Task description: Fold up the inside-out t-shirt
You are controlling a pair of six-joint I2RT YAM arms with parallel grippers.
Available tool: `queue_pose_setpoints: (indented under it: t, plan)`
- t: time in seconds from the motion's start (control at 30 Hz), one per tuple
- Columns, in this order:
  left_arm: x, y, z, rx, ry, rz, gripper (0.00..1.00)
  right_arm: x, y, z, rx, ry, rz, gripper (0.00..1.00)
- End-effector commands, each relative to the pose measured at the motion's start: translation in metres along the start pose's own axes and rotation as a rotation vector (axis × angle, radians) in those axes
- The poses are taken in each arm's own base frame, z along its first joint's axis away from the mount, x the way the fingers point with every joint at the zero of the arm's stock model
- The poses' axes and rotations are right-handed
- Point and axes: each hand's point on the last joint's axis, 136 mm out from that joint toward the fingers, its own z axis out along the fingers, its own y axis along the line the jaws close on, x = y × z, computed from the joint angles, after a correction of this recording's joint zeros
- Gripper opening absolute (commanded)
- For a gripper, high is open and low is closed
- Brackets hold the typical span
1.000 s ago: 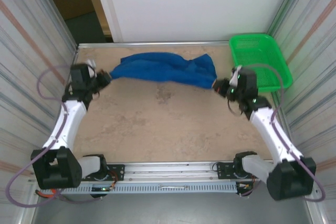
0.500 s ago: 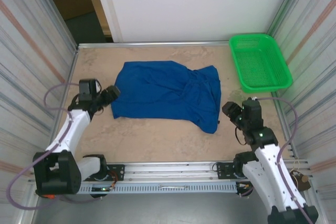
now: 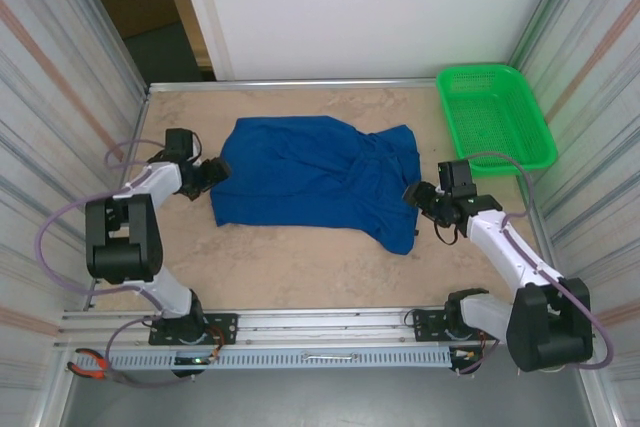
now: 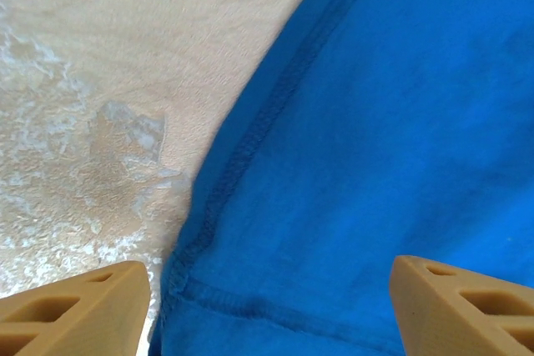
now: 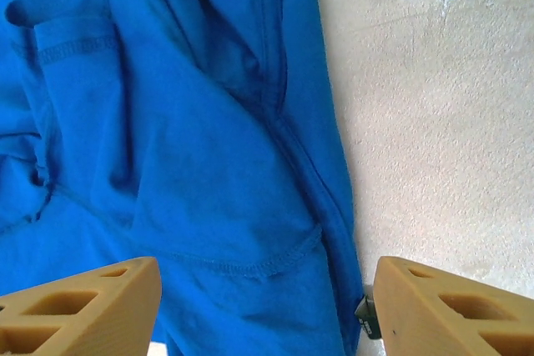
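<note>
Bases of the 2 arms sit on the metal rail (image 3: 320, 332) at the near edge of the table (image 3: 300, 267), which we see as a beige, mottled, stone-like surface with paler worn patches.

The left arm folds up from its base and reaches far, its wrist turned right. The left gripper (image 3: 212, 175) sits low at the left edge of the inside-out t-shirt (image 3: 310, 172). From that wrist we see the left gripper (image 4: 267, 306) with its 2 tan, wedge-shaped fingers (image 4: 75, 306) spread wide and grasping nothing, with a stitched blue hem lying between them.

The right arm stretches far and left in one long white link. The right gripper (image 3: 412, 194) is at the shirt's right edge. Its wrist view shows the right gripper (image 5: 263, 306) released too, its fingers (image 5: 83, 302) standing well apart over rumpled cloth and overlock seams.

The t-shirt lies spread across the middle of the table between both grippers. It is royal-blue soft knit, smooth on the left and bunched into folds on the right.

Farther right, a green plastic mesh basket (image 3: 495, 117) stands in the far right corner, apart from the shirt.
</note>
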Motion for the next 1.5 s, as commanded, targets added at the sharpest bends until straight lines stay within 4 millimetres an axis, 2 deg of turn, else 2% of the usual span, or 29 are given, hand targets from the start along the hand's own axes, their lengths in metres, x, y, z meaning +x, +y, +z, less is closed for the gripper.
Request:
queue_pose_setpoints:
  t: [0.0,0.07,0.13,0.2,0.27,0.4,0.5,0.57,0.7,0.83,1.0,1.03,1.1,1.13,1.17,1.2,1.23,1.3,1.33,1.4,1.47]
  plan:
    - [-0.002,0.002,0.005,-0.009,0.021,0.012,0.74,-0.009,0.013,0.0,-0.04,-0.021,-0.029,0.67]
    - [0.002,0.002,0.014,0.004,0.041,0.004,0.65,-0.01,0.015,0.002,-0.042,-0.019,-0.028,0.67]
    - [0.005,-0.001,0.021,0.031,0.057,-0.002,0.38,-0.01,0.016,0.004,-0.042,-0.011,-0.029,0.67]
    - [0.006,-0.006,0.022,0.054,0.066,-0.006,0.01,-0.011,0.017,0.007,-0.043,-0.003,-0.035,0.67]
    - [0.003,-0.011,0.013,0.074,0.047,-0.009,0.0,-0.012,0.019,0.009,-0.044,0.0,-0.043,0.67]
    - [-0.003,-0.016,-0.029,0.086,-0.05,-0.004,0.0,-0.023,0.031,0.015,-0.068,-0.004,-0.077,0.67]
    - [0.002,-0.015,-0.055,0.099,-0.113,0.002,0.0,-0.037,0.044,0.025,-0.075,0.009,-0.106,0.69]
    - [0.009,-0.013,-0.064,0.107,-0.128,0.001,0.0,-0.047,0.054,0.035,-0.073,0.023,-0.128,0.7]
    - [0.019,-0.011,-0.07,0.126,-0.131,-0.018,0.0,-0.06,0.066,0.064,-0.036,0.069,-0.166,0.7]
    - [0.021,-0.013,-0.07,0.14,-0.123,-0.027,0.0,-0.062,0.075,0.089,-0.006,0.111,-0.202,0.69]
    - [0.021,-0.012,-0.071,0.135,-0.126,-0.02,0.0,-0.063,0.077,0.114,0.031,0.14,-0.203,0.64]
    - [0.021,-0.012,-0.071,0.136,-0.125,-0.021,0.0,-0.064,0.076,0.118,0.037,0.145,-0.2,0.61]
    - [0.021,-0.012,-0.071,0.138,-0.125,-0.021,0.0,-0.063,0.075,0.124,0.042,0.154,-0.197,0.45]
    - [0.021,-0.013,-0.071,0.139,-0.124,-0.023,0.0,-0.063,0.074,0.126,0.046,0.157,-0.197,0.31]
    - [0.021,-0.013,-0.07,0.14,-0.124,-0.023,0.0,-0.062,0.073,0.127,0.047,0.16,-0.198,0.11]
    - [0.02,-0.013,-0.07,0.141,-0.123,-0.023,0.0,-0.063,0.073,0.126,0.044,0.161,-0.2,0.0]
    - [0.02,-0.013,-0.07,0.142,-0.124,-0.023,0.0,-0.065,0.074,0.122,0.036,0.158,-0.2,0.0]
    - [0.012,-0.018,-0.077,0.158,-0.141,-0.012,0.0,-0.08,0.086,0.098,-0.021,0.113,-0.198,0.0]
    - [0.003,-0.02,-0.086,0.167,-0.16,-0.007,0.0,-0.094,0.096,0.079,-0.064,0.074,-0.191,0.0]
    - [-0.021,-0.032,-0.116,0.215,-0.231,-0.003,0.0,-0.125,0.122,0.026,-0.18,-0.025,-0.174,0.0]
    - [-0.049,-0.049,-0.161,0.283,-0.333,-0.001,0.0,-0.16,0.148,-0.04,-0.288,-0.153,-0.168,0.0]
